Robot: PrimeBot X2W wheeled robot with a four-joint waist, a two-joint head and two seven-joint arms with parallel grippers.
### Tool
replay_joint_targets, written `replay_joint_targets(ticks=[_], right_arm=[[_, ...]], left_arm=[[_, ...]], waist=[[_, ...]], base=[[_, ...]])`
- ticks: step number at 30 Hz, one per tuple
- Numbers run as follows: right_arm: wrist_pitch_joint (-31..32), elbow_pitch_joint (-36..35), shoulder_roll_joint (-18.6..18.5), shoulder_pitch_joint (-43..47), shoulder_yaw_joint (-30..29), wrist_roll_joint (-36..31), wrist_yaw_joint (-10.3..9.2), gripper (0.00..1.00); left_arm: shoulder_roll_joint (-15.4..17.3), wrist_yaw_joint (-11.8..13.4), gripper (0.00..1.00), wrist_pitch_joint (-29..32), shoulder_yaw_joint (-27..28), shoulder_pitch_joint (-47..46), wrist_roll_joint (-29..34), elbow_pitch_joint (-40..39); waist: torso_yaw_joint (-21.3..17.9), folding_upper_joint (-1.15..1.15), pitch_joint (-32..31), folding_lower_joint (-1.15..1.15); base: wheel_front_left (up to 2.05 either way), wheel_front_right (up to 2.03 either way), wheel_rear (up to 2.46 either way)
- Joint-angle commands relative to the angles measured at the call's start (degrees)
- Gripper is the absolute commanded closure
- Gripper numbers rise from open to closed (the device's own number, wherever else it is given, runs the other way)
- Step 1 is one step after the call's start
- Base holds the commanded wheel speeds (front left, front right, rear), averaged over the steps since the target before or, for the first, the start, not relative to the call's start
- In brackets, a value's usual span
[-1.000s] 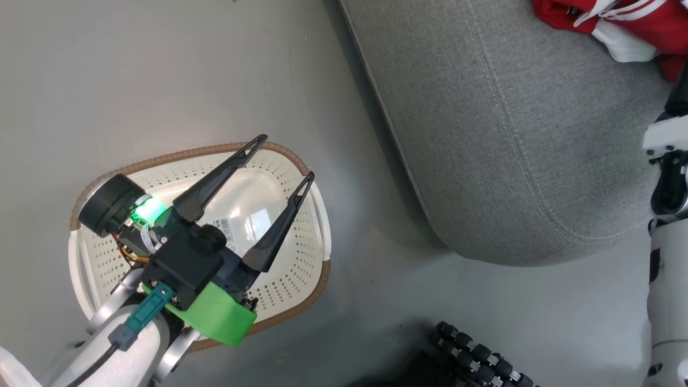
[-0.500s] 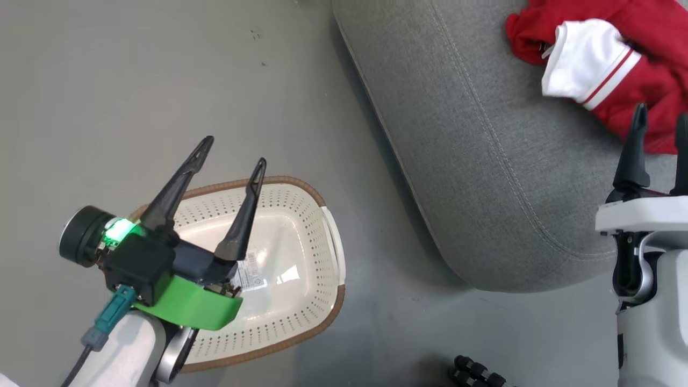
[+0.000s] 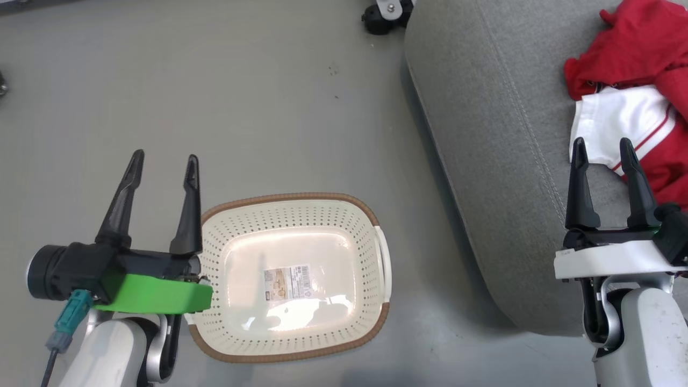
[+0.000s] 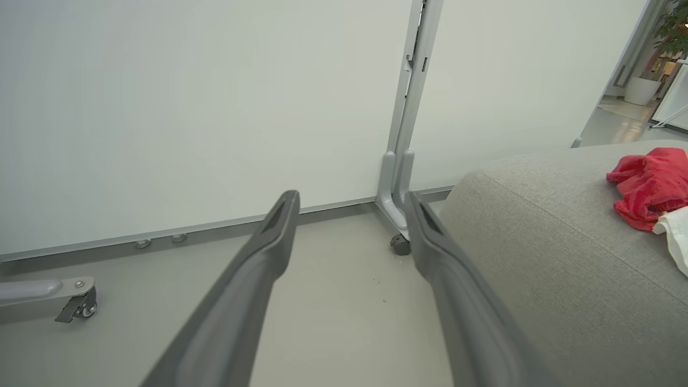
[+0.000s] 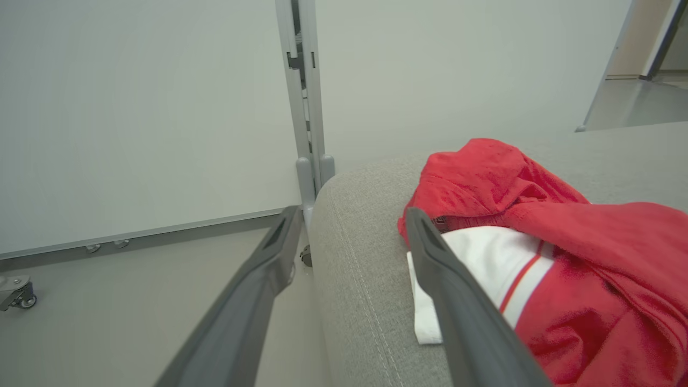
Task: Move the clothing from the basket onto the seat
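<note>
Since a second ago the left end effector (image 3: 165, 157) has come off the basket (image 3: 301, 215). It was spread over the bowl then, and now it sits at the lower left of the frame, against the basket's left rim, with its two dark fingers pointing up over bare floor (image 3: 242, 97). The camera has swung as well, so the right end effector (image 3: 602, 142) now shows whole at the lower right.

Both end effectors have their fingers spread wide and nothing between them. From the left wrist, the gap frames only floor and a white partition (image 4: 188, 107) with a small caster (image 4: 400, 244) at its foot.

The basket stands on the floor at lower centre with no garments in it, only a printed label (image 3: 288, 283) on its bottom. It is well apart from the seat (image 3: 494, 134), which runs down the right side of the frame.

The clothing (image 3: 634, 59) lies heaped on the seat at the upper right, red with a white panel turned up. The right end effector's fingertips reach the lower edge of that white panel. Whether they touch the cloth, I cannot tell. From the right wrist, one finger crosses in front of the white panel and the other hangs past the seat's edge.
</note>
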Motion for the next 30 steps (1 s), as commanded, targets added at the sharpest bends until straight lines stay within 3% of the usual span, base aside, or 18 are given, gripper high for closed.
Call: replay_joint_targets(ticks=[1,6,13,30], right_arm=[[-0.16,-0.77,-0.25,1.22,0.35,-0.24,-0.02,0.0],[1.06,-2.8,-0.22,3.37,1.97,-1.67,-0.01,0.0],[3.92,-5.71,-0.23,6.8,3.47,-3.73,-0.01,0.0],[8.13,-9.34,-0.21,16.09,6.64,-4.08,-0.01,0.0]], left_arm=[[-0.83,0.45,0.0,-0.24,1.42,1.16,0.08,0.01],[-3.35,0.67,0.0,-0.23,6.55,4.54,1.42,0.39],[-6.38,-1.21,0.0,-0.24,11.65,9.31,3.61,1.56],[-10.54,-7.36,0.0,-0.24,14.86,16.92,9.04,6.31]], waist=[[4.78,0.0,-4.42,0.0],[8.45,0.0,-7.22,0.0],[11.39,0.0,-10.5,0.0],[10.83,0.0,-17.03,0.0]], base=[[0.0,0.0,0.0],[0.0,0.0,0.0],[0.0,0.0,0.0],[0.0,0.0,0.0]])
